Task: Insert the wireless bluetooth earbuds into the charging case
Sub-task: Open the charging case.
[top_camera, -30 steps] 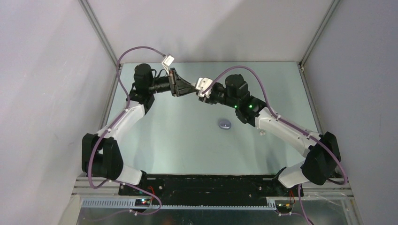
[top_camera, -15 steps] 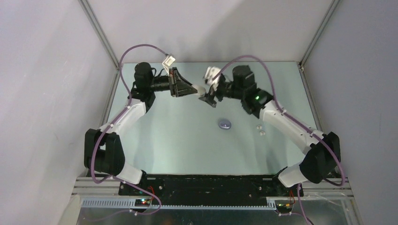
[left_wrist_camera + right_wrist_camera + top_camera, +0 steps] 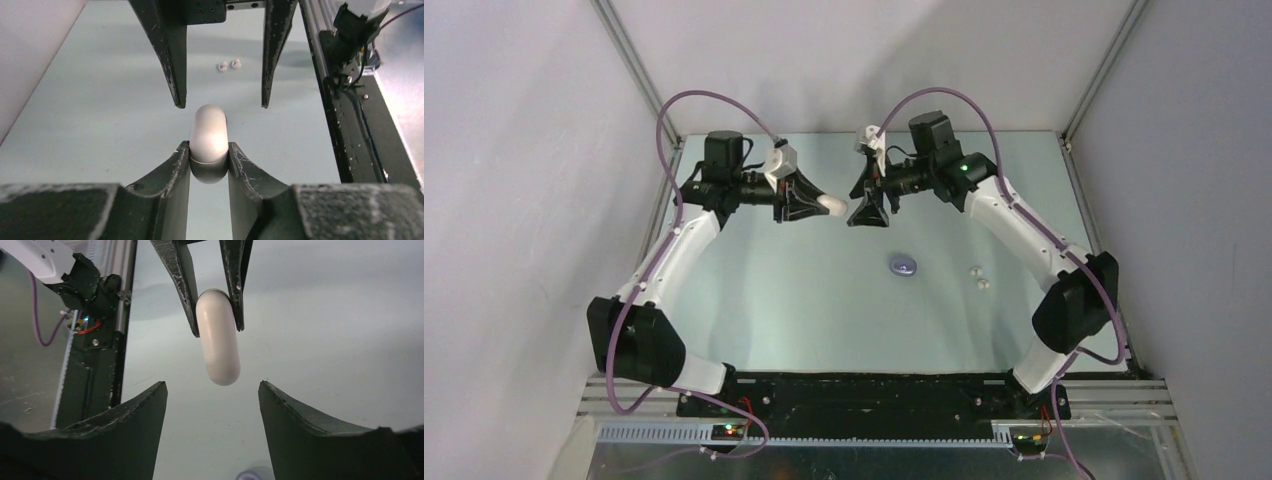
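Where walls [image 3: 524, 150] enclose it, the pale green table [image 3: 804, 300] bears white earbuds [image 3: 975, 270].

white case [image 3: 209, 127]: rear end hidden between the left gripper [image 3: 209, 147] fingers.
purple case [image 3: 249, 474]: blurred, cut off by the right wrist view's bottom edge.
white earbuds [image 3: 978, 277]: too small to tell orientation.
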